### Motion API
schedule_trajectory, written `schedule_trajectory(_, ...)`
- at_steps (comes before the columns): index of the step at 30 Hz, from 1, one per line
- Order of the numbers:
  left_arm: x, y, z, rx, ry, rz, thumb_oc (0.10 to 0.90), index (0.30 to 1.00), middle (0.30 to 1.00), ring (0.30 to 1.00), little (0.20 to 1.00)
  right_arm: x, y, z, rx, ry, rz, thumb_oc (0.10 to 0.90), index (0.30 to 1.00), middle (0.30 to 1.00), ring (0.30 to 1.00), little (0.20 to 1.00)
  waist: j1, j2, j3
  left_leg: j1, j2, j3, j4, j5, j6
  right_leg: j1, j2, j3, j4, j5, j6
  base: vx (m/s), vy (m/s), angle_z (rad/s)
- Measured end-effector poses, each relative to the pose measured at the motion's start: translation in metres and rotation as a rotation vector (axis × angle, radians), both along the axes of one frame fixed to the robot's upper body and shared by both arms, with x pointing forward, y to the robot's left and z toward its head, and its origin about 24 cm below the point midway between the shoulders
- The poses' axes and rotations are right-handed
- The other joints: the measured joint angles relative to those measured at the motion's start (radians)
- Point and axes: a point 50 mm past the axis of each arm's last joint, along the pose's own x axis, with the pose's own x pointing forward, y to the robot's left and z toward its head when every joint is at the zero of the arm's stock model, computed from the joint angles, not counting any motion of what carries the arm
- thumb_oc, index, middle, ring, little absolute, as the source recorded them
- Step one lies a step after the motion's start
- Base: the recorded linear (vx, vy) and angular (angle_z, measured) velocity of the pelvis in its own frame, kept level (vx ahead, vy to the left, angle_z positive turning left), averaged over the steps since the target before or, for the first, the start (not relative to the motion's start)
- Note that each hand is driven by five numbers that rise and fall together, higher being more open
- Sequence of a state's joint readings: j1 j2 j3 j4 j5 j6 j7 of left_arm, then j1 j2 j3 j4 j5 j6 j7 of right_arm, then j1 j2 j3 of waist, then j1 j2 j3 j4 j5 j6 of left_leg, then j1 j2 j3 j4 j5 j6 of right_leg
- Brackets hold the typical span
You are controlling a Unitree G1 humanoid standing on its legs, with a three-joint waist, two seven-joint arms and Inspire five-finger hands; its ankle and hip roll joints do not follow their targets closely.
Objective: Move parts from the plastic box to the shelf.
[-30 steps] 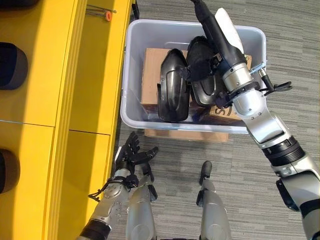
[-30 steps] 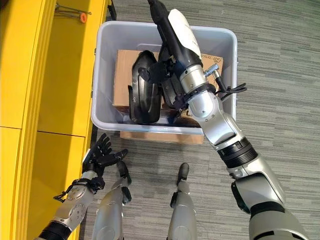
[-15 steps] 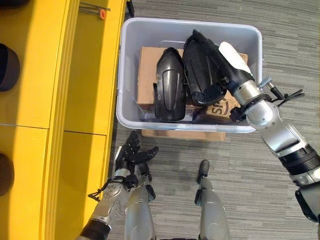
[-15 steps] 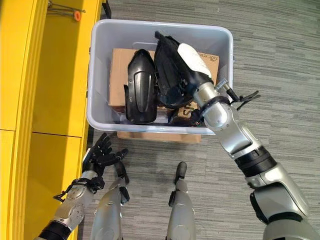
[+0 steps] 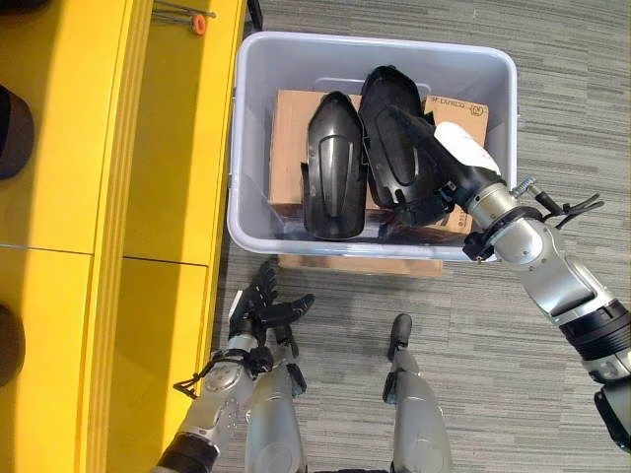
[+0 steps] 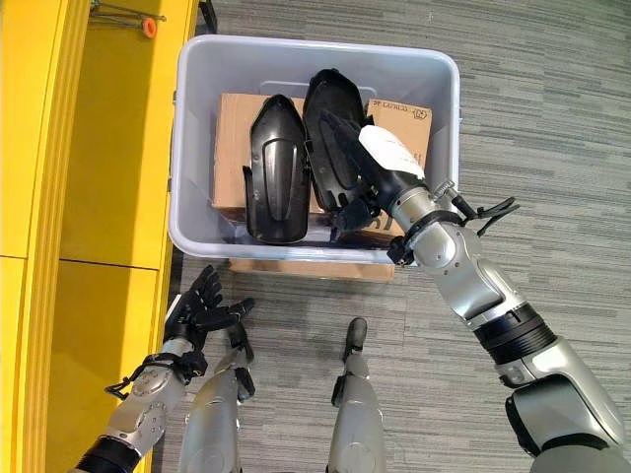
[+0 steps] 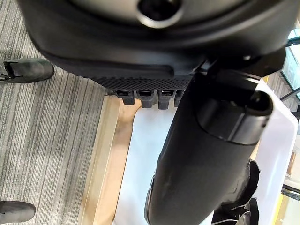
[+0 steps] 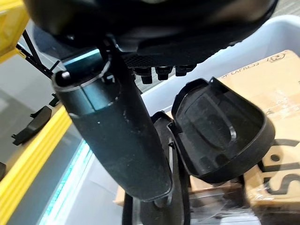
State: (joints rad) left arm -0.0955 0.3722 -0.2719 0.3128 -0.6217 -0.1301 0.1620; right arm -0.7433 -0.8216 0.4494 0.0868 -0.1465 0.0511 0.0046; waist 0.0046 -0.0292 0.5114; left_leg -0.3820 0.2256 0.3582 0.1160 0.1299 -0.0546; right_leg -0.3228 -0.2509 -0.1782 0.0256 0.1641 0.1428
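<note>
A grey plastic box [image 5: 375, 44] stands on the floor beside the yellow shelf [image 5: 99, 197]. Two black moulded parts lie side by side on a cardboard carton [image 5: 291, 138] inside it, the left part [image 5: 335, 168] and the right part [image 5: 389, 128]. My right hand [image 5: 449, 172] reaches in from the box's near right side and rests at the near end of the right part, which also shows hollow side up [image 8: 220, 136]. Its thumb [image 8: 117, 136] is straight and its fingers look relaxed. My left hand [image 5: 258, 310] hangs open low by the shelf's edge, holding nothing.
Dark rounded parts sit on the shelf at its far left edge [image 5: 12, 128] and lower down [image 5: 8, 340]. A thin tool with an orange tip [image 5: 197, 22] lies at the shelf's far end. A wooden board [image 5: 360, 264] sticks out from under the box.
My right arm has drawn back and down from high over the box. The right part still lies beside the other one, with the hand at its near end.
</note>
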Motion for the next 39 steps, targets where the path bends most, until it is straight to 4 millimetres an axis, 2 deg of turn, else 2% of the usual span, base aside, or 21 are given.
schedule_trajectory(9, 0.0, 0.0, 0.0, -0.002, 0.001, 0.001, 0.9, 1.0, 1.0, 1.0, 1.0, 0.0, -0.005, 0.003, -0.086, -0.044, -0.038, 0.9, 1.0, 1.0, 1.0, 1.0, 0.001, 0.006, 0.005, -0.002, -0.001, 0.0, -0.004, 0.0, 0.0, 0.0, -0.001, -0.002, -0.005, -0.002, 0.002, 0.0, 0.0, 0.0)
schedule_trajectory(16, -0.001, 0.001, -0.001, -0.002, 0.003, 0.008, 0.9, 1.0, 1.0, 1.0, 1.0, -0.003, -0.023, 0.011, -0.19, -0.067, -0.098, 0.9, 1.0, 1.0, 1.0, 1.0, 0.009, 0.017, 0.012, -0.011, -0.005, -0.001, -0.01, 0.0, 0.0, -0.008, -0.002, -0.005, -0.009, -0.004, 0.005, 0.0, 0.0, 0.0)
schedule_trajectory(25, -0.004, 0.008, -0.003, 0.0, 0.008, 0.034, 0.9, 1.0, 1.0, 1.0, 1.0, -0.003, -0.025, 0.012, -0.244, -0.074, -0.113, 0.9, 1.0, 1.0, 1.0, 1.0, 0.026, 0.021, 0.015, -0.023, -0.006, -0.003, -0.016, 0.0, 0.0, -0.02, -0.002, -0.012, -0.01, -0.01, 0.005, 0.0, 0.0, 0.0)
schedule_trajectory(32, -0.006, 0.007, -0.003, 0.001, 0.009, 0.032, 0.9, 1.0, 1.0, 1.0, 1.0, -0.003, -0.021, 0.014, -0.315, -0.078, -0.101, 0.9, 1.0, 1.0, 1.0, 1.0, 0.027, 0.02, 0.015, -0.045, -0.006, -0.009, -0.014, 0.001, -0.001, -0.039, -0.003, -0.018, -0.005, -0.011, 0.004, 0.0, 0.001, 0.01)
schedule_trajectory(39, -0.004, 0.007, -0.002, 0.0, 0.004, 0.035, 0.9, 1.0, 1.0, 1.0, 1.0, 0.001, -0.003, 0.007, -0.451, -0.061, -0.042, 0.9, 1.0, 1.0, 1.0, 1.0, 0.029, 0.02, 0.015, -0.058, -0.006, -0.009, -0.013, 0.0, 0.0, -0.052, -0.001, -0.019, -0.001, -0.012, 0.004, 0.0, 0.0, 0.0)
